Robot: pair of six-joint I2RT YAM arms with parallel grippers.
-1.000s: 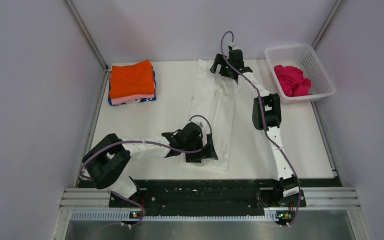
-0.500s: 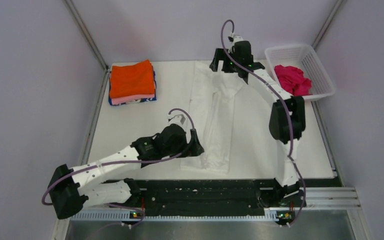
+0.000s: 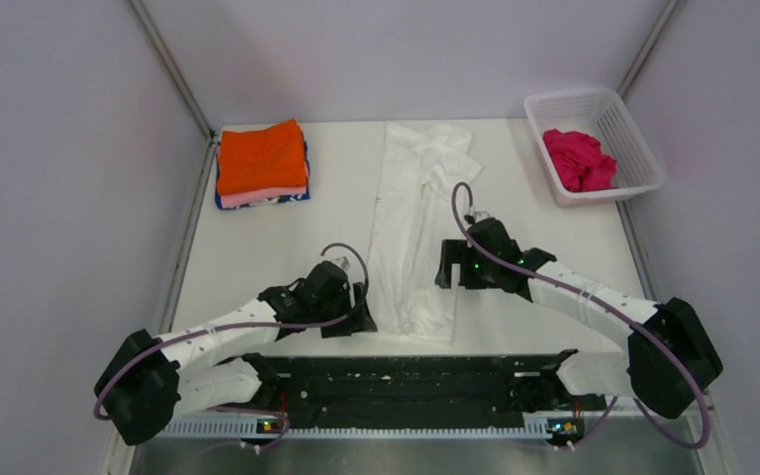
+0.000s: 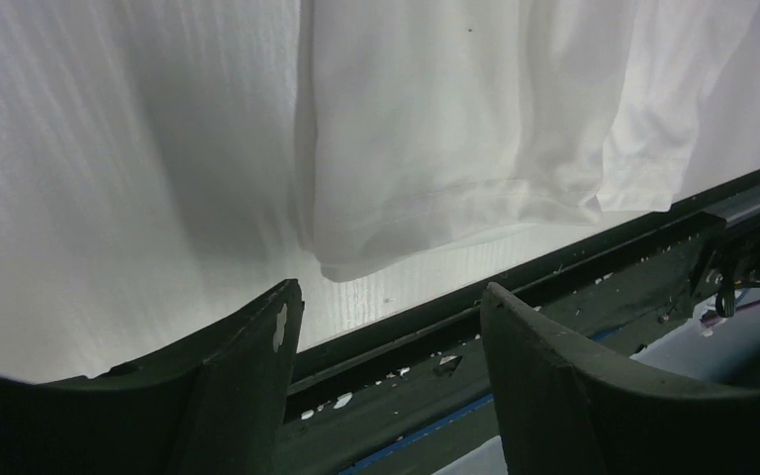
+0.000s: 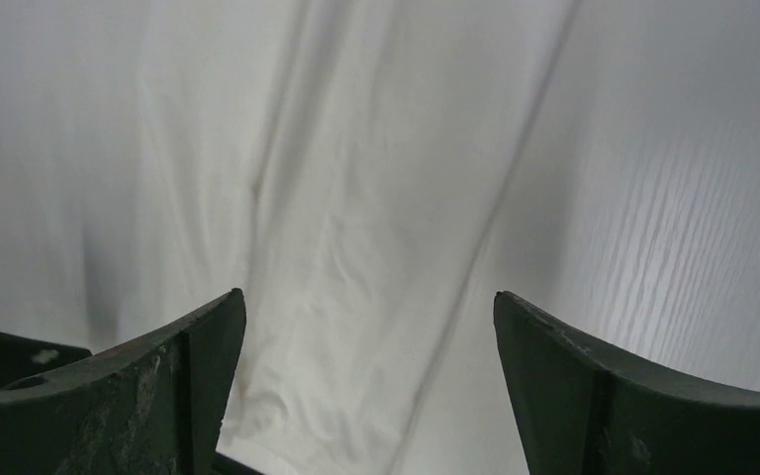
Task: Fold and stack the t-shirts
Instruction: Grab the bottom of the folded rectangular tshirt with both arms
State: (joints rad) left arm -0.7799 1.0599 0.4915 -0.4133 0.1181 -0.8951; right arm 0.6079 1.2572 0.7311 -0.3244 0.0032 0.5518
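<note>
Top external: white t-shirt [image 3: 418, 237] lies in a long strip down the middle of the table [image 3: 287, 247], hem at the near edge.
Left gripper [image 3: 364, 319] and right gripper [image 3: 447, 274] flank its near end, jaws apart and empty. Recommend pinching both hem corners evenly, through all layers, before folding.

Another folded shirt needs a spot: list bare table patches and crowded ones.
Bare table lies between folded stack and white shirt, and between that shirt and the basket. Crowded: the shirt's near end, flanked by left tool and right tool.
</note>
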